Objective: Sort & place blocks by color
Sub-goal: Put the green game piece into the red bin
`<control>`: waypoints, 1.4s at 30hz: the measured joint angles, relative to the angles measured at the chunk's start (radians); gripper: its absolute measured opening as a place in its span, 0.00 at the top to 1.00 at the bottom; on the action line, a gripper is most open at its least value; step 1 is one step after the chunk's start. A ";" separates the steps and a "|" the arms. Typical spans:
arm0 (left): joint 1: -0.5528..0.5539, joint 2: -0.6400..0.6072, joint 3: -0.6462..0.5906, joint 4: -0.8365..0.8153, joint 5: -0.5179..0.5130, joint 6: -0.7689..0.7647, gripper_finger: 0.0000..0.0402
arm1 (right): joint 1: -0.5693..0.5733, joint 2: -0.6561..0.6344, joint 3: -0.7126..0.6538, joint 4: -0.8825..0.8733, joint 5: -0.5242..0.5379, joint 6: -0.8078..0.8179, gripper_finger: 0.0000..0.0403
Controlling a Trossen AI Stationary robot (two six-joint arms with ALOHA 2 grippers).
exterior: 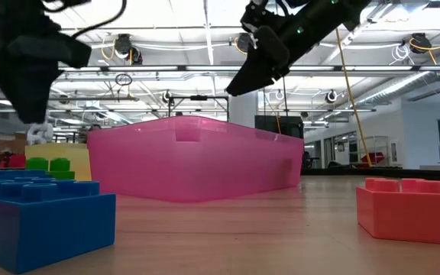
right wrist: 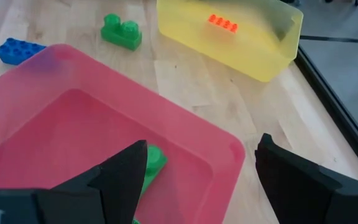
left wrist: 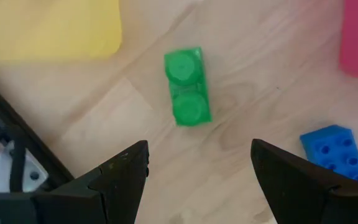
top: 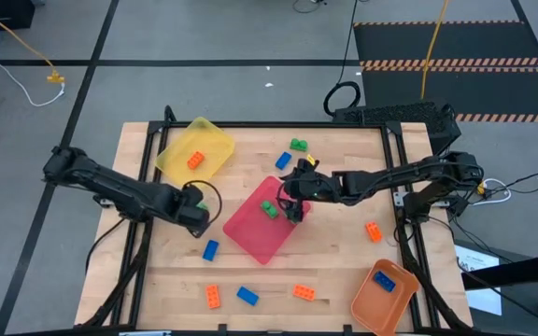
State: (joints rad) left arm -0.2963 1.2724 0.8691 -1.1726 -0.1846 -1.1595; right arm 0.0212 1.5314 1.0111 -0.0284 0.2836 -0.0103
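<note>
My left gripper (left wrist: 197, 168) hangs open above the bare table, between the yellow tray (top: 195, 149) and the pink tray (top: 267, 224). A green two-stud block (left wrist: 188, 96) lies flat on the wood just ahead of its fingers, with a blue block (left wrist: 331, 149) off to one side. My right gripper (right wrist: 201, 168) is open over the pink tray (right wrist: 104, 137). A green block (right wrist: 152, 162) rests on the tray floor below it, partly hidden by one finger. An orange block (top: 195, 161) lies in the yellow tray, and a blue block (top: 385, 278) lies in the orange tray (top: 381, 294).
Loose blocks lie on the table. A blue (top: 283, 161) and a green (top: 298, 145) one are at the far side, and an orange one (top: 373, 231) is at the right. Blue (top: 210, 249), orange (top: 213, 296), blue (top: 247, 296) and orange (top: 304, 292) blocks lie along the near side.
</note>
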 joint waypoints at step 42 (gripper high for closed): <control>0.043 0.092 -0.092 0.150 -0.081 -0.026 0.30 | 0.014 0.000 -0.026 0.062 -0.007 0.085 0.30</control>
State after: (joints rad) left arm -0.2532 1.3640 0.7774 -1.0230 -0.2653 -1.1851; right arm 0.0349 1.5314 0.9852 0.0338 0.2768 0.0746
